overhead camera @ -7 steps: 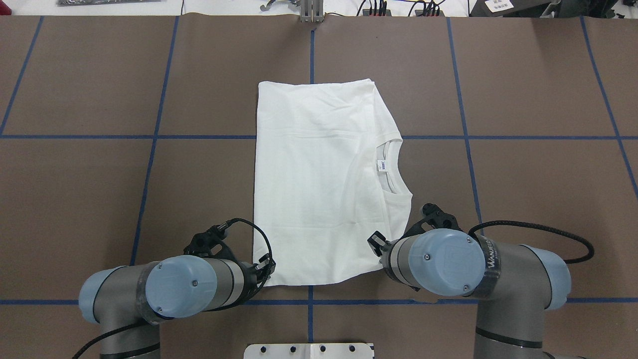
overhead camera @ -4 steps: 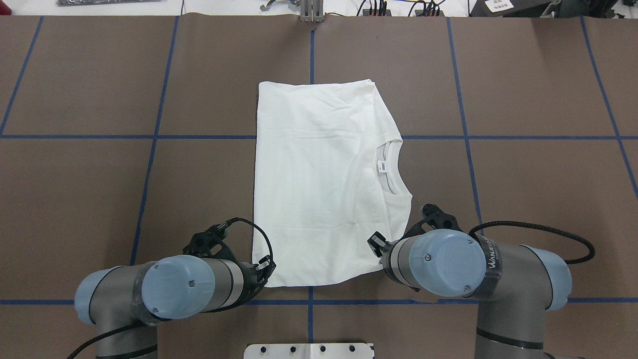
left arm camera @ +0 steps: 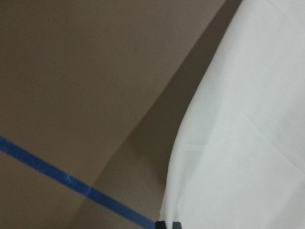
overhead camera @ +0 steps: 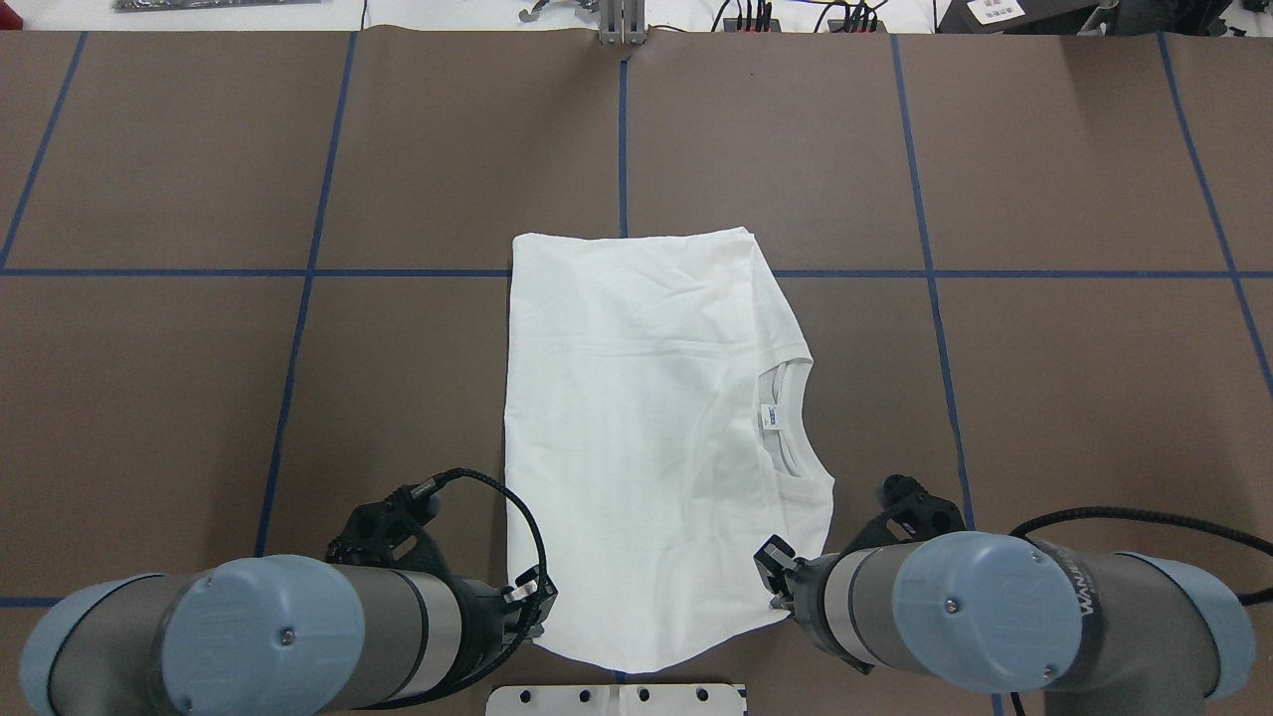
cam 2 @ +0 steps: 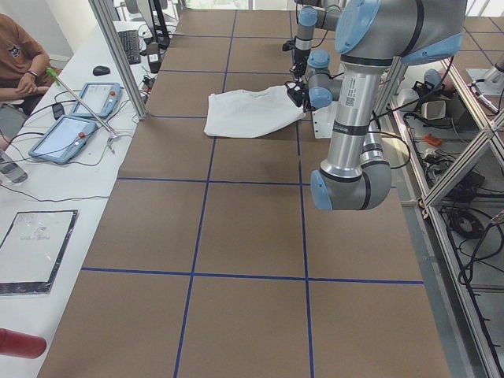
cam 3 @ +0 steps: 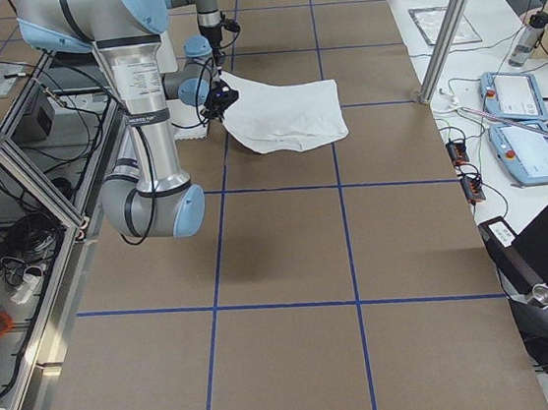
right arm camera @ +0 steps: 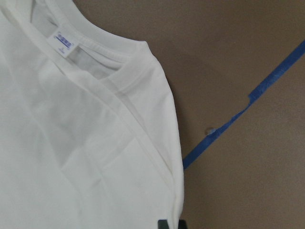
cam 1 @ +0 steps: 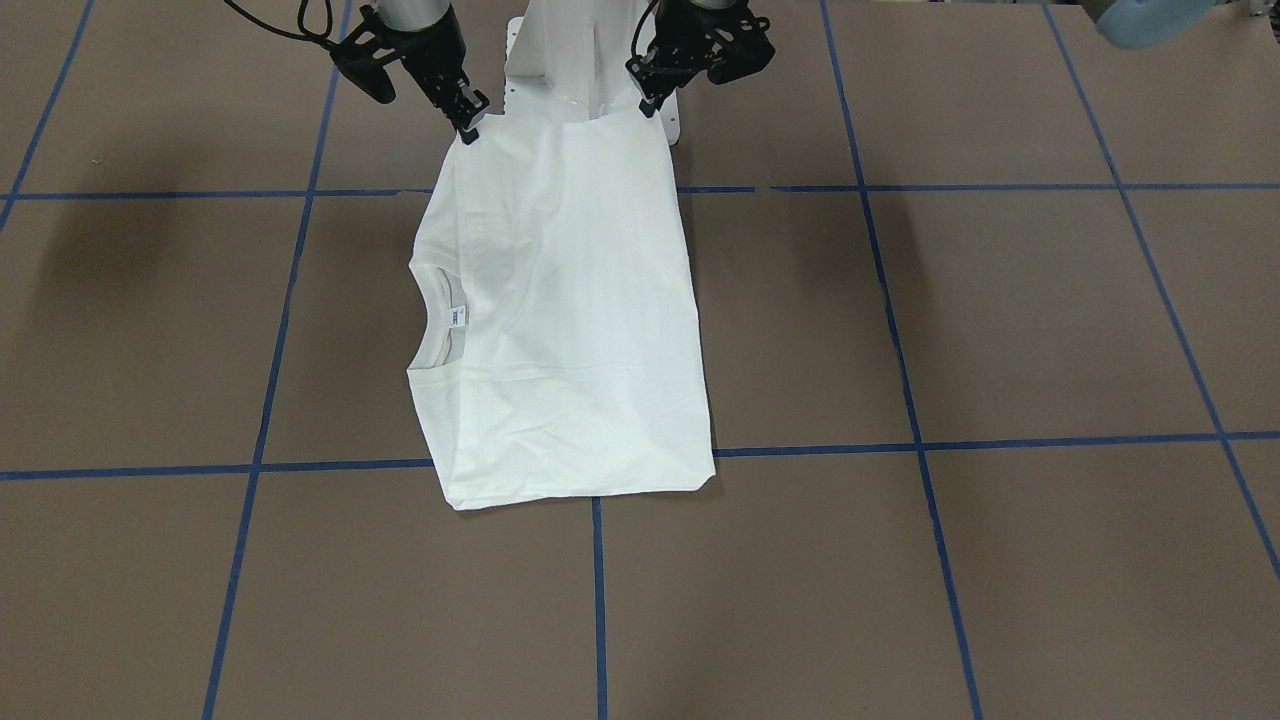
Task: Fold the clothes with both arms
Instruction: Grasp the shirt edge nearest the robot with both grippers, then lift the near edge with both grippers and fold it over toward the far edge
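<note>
T-shirt [overhead camera: 646, 428] was dragged nearward since earlier frame. Its near corners were pinched tight by left gripper [cam 1: 648, 100] and right gripper [cam 1: 468, 128]. Near edge was lifted taut, rest laid flat on table [overhead camera: 1044, 398], likely to keep next fold square.

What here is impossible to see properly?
Label print: blurred in the right wrist view, too small elsewhere.
Shirt underside: hidden by its own folds in every view.
Jaws: covered overhead by the left arm and right arm; cut off by the bottom edge in both wrist views.
</note>
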Controlling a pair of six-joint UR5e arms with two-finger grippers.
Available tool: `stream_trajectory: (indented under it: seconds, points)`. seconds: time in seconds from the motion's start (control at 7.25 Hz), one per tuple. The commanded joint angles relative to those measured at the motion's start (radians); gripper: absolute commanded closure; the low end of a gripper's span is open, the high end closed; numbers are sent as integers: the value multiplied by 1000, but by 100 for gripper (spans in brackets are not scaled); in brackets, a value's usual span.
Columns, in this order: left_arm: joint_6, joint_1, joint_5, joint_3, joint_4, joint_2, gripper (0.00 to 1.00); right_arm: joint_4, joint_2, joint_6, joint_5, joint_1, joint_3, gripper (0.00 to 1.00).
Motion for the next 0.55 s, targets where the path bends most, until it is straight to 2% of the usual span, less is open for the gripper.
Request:
stream_trajectory:
  seconds: [0.0,0.14,0.28,0.41]
  points:
    - [93,-82,-3,-29,32,-44,100,-8,8,-2,19,115,39,100]
    - [210,-190,-24,-6,36,-81,100,-22,71,-40,68,201,3,100]
    - [265,-282,-91,75,21,-98,100,-66,172,-145,123,301,-84,100]
    - [345,-332,-95,158,9,-145,100,-74,254,-224,175,381,-199,100]
